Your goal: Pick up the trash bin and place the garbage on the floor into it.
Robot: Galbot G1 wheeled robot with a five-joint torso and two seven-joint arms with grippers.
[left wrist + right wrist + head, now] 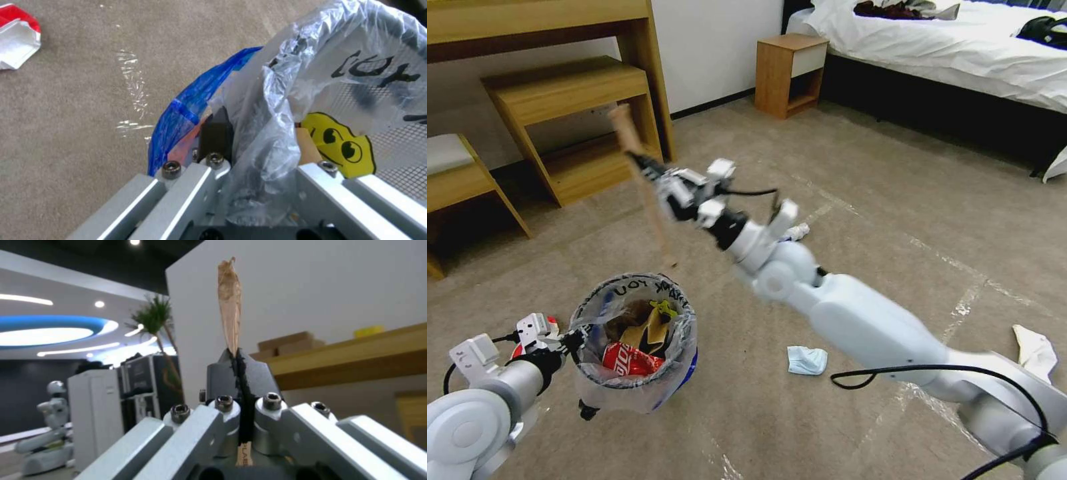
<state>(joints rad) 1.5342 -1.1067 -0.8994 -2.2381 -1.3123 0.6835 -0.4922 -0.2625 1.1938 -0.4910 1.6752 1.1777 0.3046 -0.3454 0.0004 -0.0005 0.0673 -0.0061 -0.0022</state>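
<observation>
Head view: beige carpeted floor crossed by shiny tape lines spreads beneath both arms, with a bed, a nightstand and wooden shelving at the room's edge beyond the right gripper. The trash bin, blue-sided and lined with a clear plastic bag lettered in black, hangs off the carpet directly ahead of the left gripper, whose jaws are clamped over the rim and liner; the left wrist view shows one dark pad outside the wall and bunched liner between the fingers. Held up this way, the bin likely serves as a carried target. Inside it lie a crumpled brown paper bag and a crushed red can. The right gripper, reaching out above and beyond the bin, has its jaws shut tight on a flattened brown paper bag, gripped near mid-length so one end points up and the other hangs toward the bin's mouth, apparently ready to drop. On the carpet below that arm rest a light-blue mask, a white tissue and a white-blue bottle; a red wrapper lies off to the left gripper's side.
</observation>
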